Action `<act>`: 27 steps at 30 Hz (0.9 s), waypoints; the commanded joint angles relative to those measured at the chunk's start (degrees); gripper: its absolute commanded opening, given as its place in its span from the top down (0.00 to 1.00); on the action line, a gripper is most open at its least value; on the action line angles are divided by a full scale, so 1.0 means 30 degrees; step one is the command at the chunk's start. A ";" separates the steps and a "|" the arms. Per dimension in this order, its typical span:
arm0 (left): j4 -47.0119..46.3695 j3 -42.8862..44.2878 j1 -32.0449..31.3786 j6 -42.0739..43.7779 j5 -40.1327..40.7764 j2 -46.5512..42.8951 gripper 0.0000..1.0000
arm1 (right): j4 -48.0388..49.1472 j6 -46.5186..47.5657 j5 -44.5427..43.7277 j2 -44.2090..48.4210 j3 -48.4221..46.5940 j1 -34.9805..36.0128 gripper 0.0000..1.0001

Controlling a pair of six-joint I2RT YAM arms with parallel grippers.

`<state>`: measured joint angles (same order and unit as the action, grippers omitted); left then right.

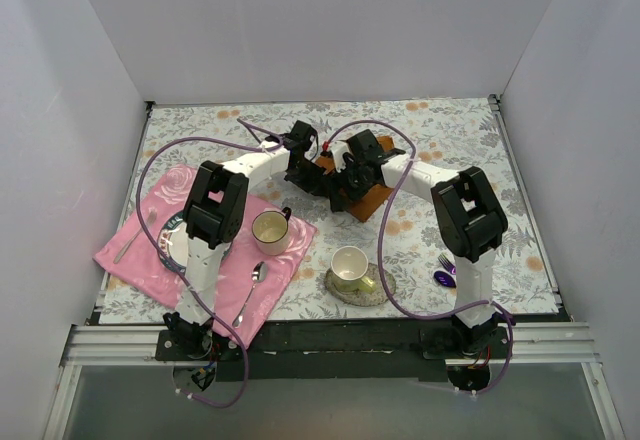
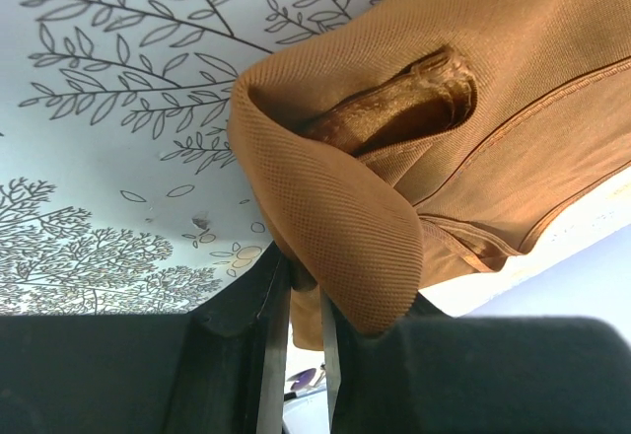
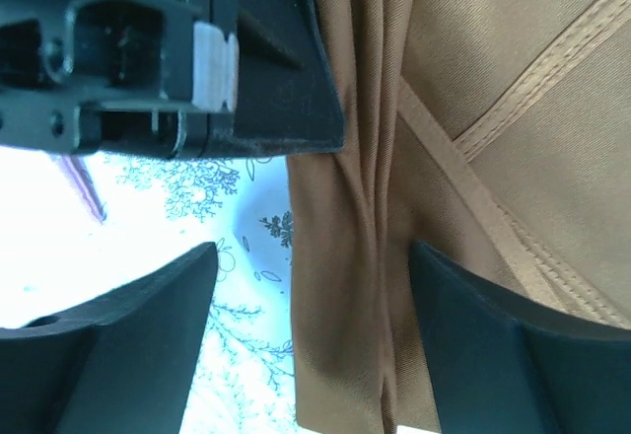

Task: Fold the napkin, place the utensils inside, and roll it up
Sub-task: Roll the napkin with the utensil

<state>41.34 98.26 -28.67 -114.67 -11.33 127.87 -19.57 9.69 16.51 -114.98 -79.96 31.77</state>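
In the middle of the bench, with left fingers pinched shut on the lifted napkin and right fingers spread open astride its bunched fold, close the right pair first, then lay both corners over evenly.

Two cups, two plates, one pink cloth, one orange napkin, two silver cutlery pieces, two purple utensils.

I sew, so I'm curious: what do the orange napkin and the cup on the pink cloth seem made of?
The napkin looks like woven fabric with a slight sheen, perhaps satin: visible weave, stitched hem, soft folds. The cup looks like glazed ceramic, smooth and cream-coloured, though plastic is possible.
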 commanded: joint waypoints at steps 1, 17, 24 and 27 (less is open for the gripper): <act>0.1248 -0.0643 0.0004 -0.2000 0.0409 -0.1199 1.00 | 0.0664 0.0254 -0.1168 0.0387 0.0024 0.0191 0.23; 0.0604 -0.1083 0.0033 -0.2323 -0.0207 -0.1111 1.00 | 0.2217 0.0579 -0.3544 0.2495 0.0958 0.0516 0.01; 0.0399 -0.1346 0.0063 -0.2322 -0.0265 -0.1199 1.00 | 0.2475 0.0722 -0.0759 0.2874 0.1689 -0.0278 0.12; 0.0341 -0.1347 0.0063 -0.2468 -0.0441 -0.1286 1.00 | 0.3184 0.1456 -0.0934 0.3550 0.2425 -0.0014 0.28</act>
<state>39.18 95.98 -28.23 -114.72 -13.15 127.04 -13.91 11.84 11.44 -108.33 -74.89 30.48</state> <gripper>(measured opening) 0.142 0.781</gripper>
